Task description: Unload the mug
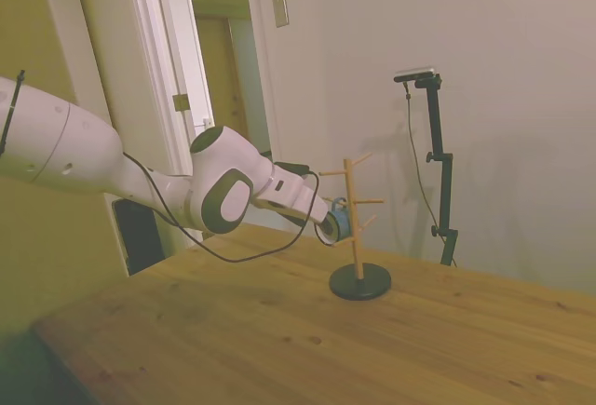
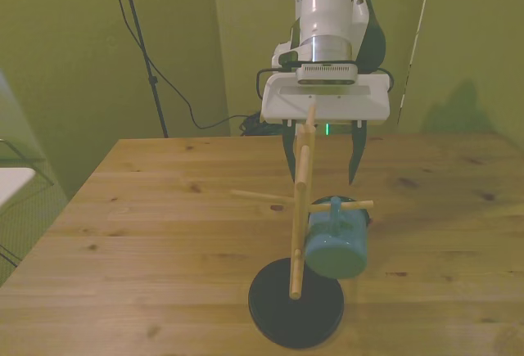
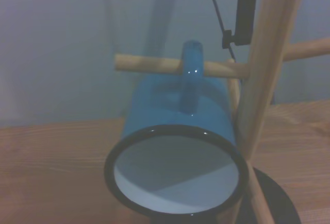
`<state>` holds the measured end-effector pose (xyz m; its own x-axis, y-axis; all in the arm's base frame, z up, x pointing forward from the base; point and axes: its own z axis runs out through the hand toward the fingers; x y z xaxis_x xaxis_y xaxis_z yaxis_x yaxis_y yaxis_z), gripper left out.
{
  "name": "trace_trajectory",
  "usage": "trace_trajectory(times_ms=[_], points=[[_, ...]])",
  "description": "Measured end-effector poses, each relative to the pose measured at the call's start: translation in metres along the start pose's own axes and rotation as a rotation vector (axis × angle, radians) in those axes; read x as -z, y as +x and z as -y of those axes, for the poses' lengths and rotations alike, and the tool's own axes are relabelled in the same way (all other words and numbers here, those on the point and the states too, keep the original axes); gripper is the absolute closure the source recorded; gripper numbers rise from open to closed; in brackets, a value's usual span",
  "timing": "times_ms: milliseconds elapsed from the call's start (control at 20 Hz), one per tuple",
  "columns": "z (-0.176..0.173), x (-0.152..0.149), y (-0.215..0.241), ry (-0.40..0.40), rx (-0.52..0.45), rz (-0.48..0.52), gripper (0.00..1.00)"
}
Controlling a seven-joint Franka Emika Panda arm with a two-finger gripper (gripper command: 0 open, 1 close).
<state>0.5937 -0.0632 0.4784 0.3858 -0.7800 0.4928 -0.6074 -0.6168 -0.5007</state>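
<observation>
The rack point(image 2: 300, 209) hides part of the gripper point(image 2: 321, 155); jaws spread, seemingly just short of the mug point(image 2: 335, 243), which hangs by its handle, empty.

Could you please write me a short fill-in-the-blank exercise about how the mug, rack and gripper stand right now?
1. The mug hangs by its ____ from a peg of the wooden rack.
2. The rack stands on a round ____ base.
3. The gripper has its fingers ____.
4. The mug's inside is ____.

Missing words: handle; black; open; white
</observation>
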Motion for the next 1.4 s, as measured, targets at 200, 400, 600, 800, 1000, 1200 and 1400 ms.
trace_trajectory(times_ms=[200,400,600,800,1000,1200,1400], points=[[0.005,-0.005,-0.007,-0.008,-0.008,0.012,0.0],[0.007,-0.01,-0.015,-0.016,0.001,0.022,0.0],[0.012,-0.013,-0.025,-0.013,0.021,0.02,0.0],[0.016,-0.017,-0.029,0.006,0.031,-0.01,0.0],[0.023,-0.03,-0.024,0.016,0.031,-0.046,0.0],[0.034,-0.046,-0.025,0.016,0.038,-0.065,0.0],[0.044,-0.061,-0.027,0.016,0.064,-0.072,0.0]])
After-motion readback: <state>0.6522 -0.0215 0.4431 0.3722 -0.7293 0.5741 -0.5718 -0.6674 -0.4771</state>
